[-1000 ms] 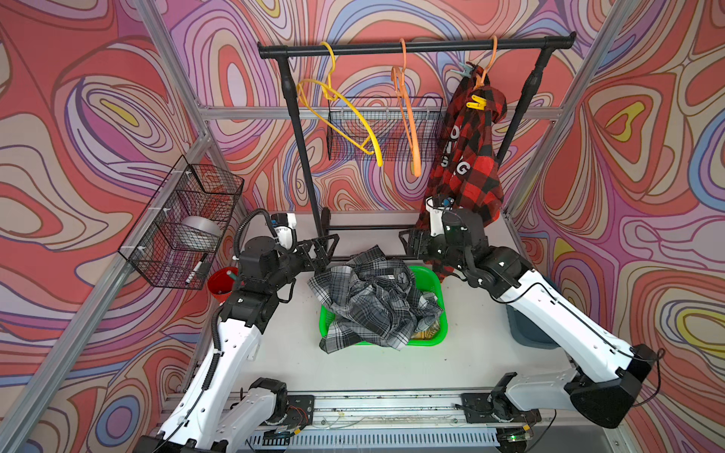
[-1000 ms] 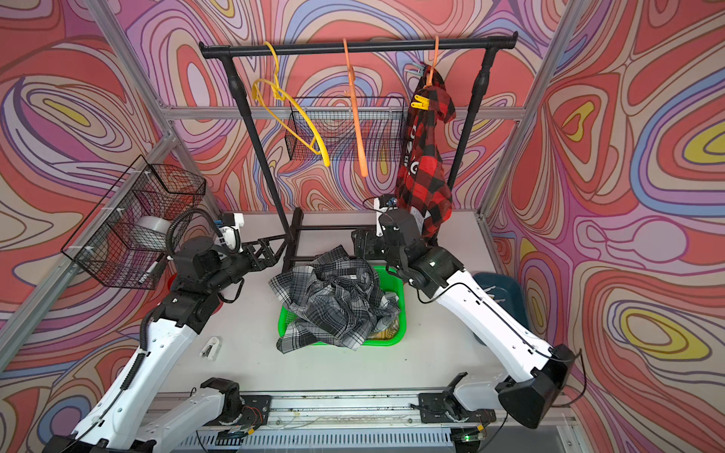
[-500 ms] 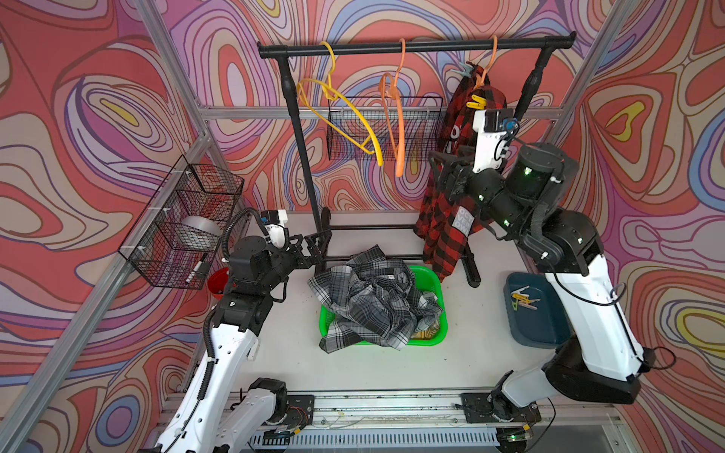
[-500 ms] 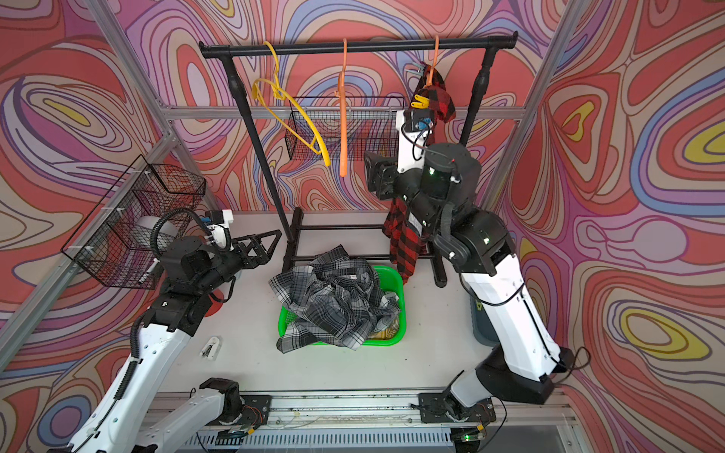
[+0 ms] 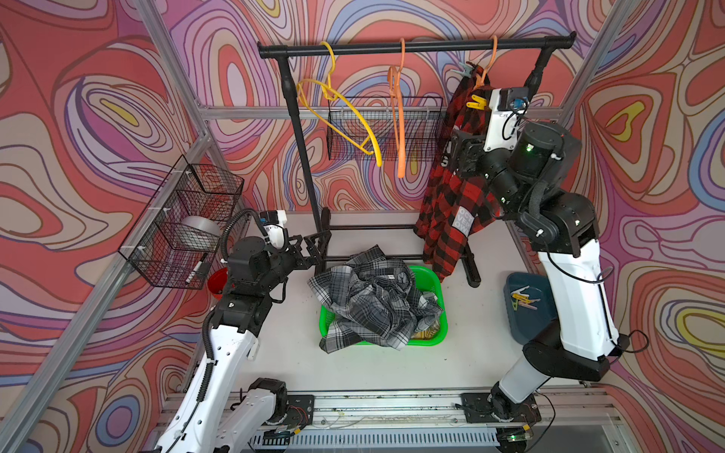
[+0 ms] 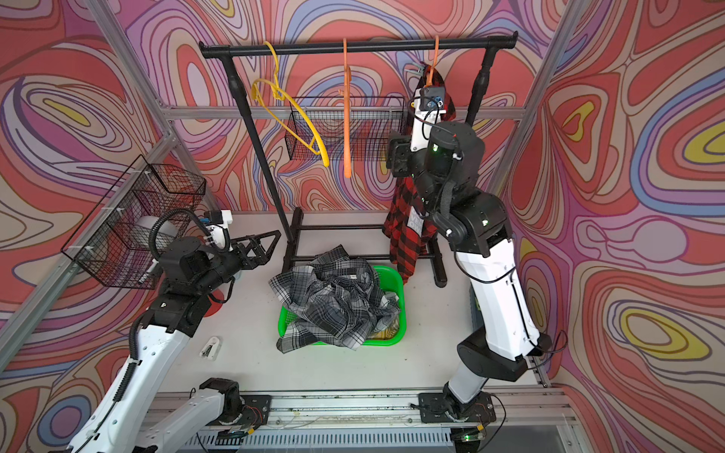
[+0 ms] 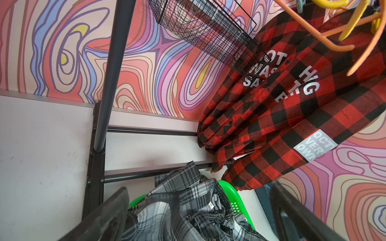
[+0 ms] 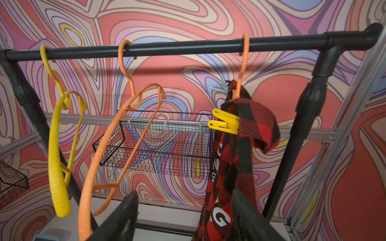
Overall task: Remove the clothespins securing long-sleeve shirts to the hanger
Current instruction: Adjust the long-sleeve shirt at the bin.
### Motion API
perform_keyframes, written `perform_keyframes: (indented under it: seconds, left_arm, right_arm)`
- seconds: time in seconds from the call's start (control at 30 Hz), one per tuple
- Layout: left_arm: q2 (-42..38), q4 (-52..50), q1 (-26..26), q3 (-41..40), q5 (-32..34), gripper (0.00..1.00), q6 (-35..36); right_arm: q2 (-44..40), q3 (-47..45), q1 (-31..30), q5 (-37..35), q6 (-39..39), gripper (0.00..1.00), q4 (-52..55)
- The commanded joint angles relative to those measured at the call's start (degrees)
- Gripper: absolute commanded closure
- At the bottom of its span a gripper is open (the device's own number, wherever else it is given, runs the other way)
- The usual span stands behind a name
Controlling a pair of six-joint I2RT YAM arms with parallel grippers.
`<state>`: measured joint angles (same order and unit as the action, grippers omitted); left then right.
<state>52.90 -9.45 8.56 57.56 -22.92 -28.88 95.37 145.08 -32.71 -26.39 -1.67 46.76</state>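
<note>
Right pincer (image 8: 184,194): spread, empty, below the yellow clothespin (image 8: 224,122).
Left pincer (image 7: 198,187): spread, idle.
Risk: you may pinch red shirt (image 8: 244,146) cloth, which seems close.

The red-black shirt (image 7: 292,108) is thick woven cloth with a soft, matt, slightly fuzzy face; its white lettering is a flat print. The grey plaid shirt (image 5: 372,298) looks thinner, matt and crumpled. The yellow clothespin (image 8: 224,122) is smooth, glossy plastic. The orange hanger (image 8: 85,208) and yellow hanger (image 8: 54,167) are plastic too, finely ribbed along their arms. The rail (image 8: 188,47) is matt black tube, the wire basket (image 8: 158,164) thin black wire, the green bin (image 5: 433,280) shiny plastic, and the tabletop (image 7: 41,146) matt white and scuffed.
</note>
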Motion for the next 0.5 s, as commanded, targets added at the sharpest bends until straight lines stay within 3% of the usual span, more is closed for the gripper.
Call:
perform_keyframes:
  seconds: [0.0, 0.23, 0.47]
  left_arm:
    - [-0.61, 0.57, -0.40, 0.46, -1.34, 0.00, 0.02]
    - [-0.18, 1.54, -0.38, -0.95, -2.29, 0.00, -0.39]
    - [0.84, 1.12, -0.57, -0.96, -3.71, 0.00, -1.36]
  right_arm:
    - [-3.44, -1.43, -0.01, -3.36, -1.21, 0.29, -1.44]
    - [-6.15, -2.67, 5.00, -1.25, 1.73, 0.28, 2.58]
    - [-2.08, -1.73, 13.84, 11.88, 7.79, 0.26, 6.33]
